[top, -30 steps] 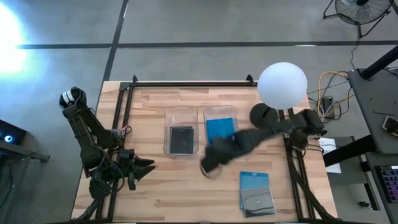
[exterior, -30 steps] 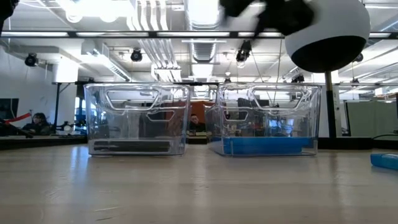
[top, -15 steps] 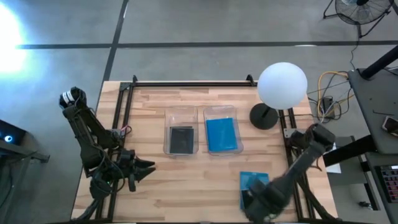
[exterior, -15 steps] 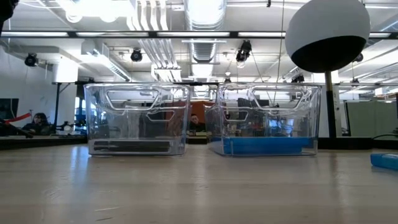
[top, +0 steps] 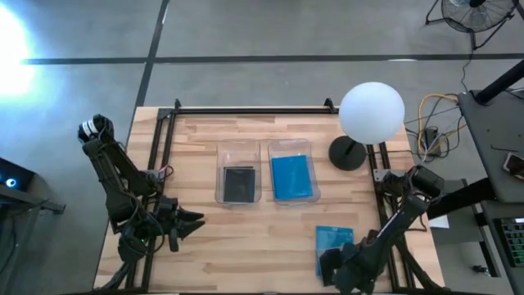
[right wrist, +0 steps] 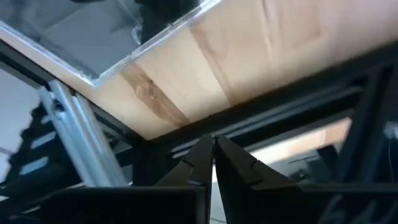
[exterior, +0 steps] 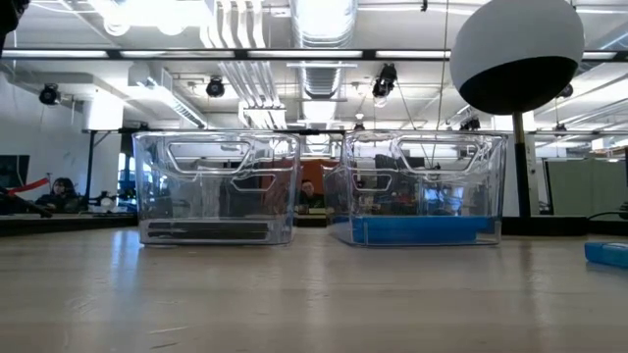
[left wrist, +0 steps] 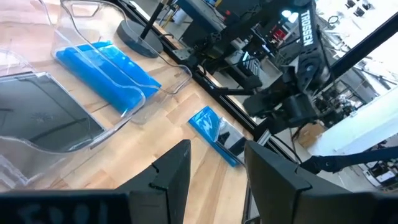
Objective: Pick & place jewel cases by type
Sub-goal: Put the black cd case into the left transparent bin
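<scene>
A: The worktop [top: 205, 238] carries two bins: the left bin [top: 238, 170] holds a dark case [top: 239, 184], the right bin [top: 291, 170] blue cases [top: 292, 177].

B: The right hand [top: 337, 264], fingers pressed shut and empty, hovers at the loose stack [top: 336, 240]; it likely must open to grasp.

A: The left hand [left wrist: 214, 168] waits open. Its wrist view shows a grey case on top of the stack's blue one.

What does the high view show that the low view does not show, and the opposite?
Only the high view shows both arms: the left gripper open by the table's left edge, and the right gripper, shut, at the stack of jewel cases near the front right. Only the low view shows the room behind, with ceiling lights. Both show the two clear bins, a dark case in one, blue cases in the other, and the lamp.
</scene>
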Motion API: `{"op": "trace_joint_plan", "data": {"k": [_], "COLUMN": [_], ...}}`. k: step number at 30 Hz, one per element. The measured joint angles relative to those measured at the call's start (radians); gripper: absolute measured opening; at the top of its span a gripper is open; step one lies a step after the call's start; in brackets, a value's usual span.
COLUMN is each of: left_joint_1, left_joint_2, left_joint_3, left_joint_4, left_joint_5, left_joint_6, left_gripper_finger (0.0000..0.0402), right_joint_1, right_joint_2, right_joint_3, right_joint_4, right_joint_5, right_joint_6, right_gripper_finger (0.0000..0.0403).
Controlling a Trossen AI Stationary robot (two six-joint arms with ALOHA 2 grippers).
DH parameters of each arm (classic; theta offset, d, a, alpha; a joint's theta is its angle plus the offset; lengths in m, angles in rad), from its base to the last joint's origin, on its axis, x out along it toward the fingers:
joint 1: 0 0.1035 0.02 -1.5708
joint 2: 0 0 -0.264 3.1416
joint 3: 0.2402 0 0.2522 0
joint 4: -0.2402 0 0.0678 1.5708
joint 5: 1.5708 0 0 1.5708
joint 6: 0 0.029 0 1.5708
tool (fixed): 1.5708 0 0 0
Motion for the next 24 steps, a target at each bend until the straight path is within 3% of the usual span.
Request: {"op": "trace_joint_plan", "data": {"k": [9,17,19,24], "left_joint_1": [0.0,0.024,0.04,0.1], "left_joint_2": [0.0,0.016,0.028,0.069], "left_joint_3": [0.0,0.0,0.0,0.0], "left_joint_4": [0.0,-0.001,0.0,-0.001], "left_joint_5": [0.0,0.019,0.034,0.126], "left_joint_6": [-0.057,-0.095,-0.1,-0.103], "left_gripper_finger": [0.0133,0.0133,0.0133,0.0133], "right_joint_1": [0.002,-0.035,-0.058,-0.149], "right_joint_2": [-0.001,-0.001,-0.001,-0.001], "right_joint_3": [-0.164,-0.209,-0.186,-0.103], "right_joint_4": [0.248,0.514,0.526,0.53], "right_joint_5": [0.0,0.016,0.087,0.384], "right_joint_6": [-0.083,-0.071,-0.063,-0.065], "right_gripper_finger": [0.0009,0.0009,0.0009,0.0009]}}
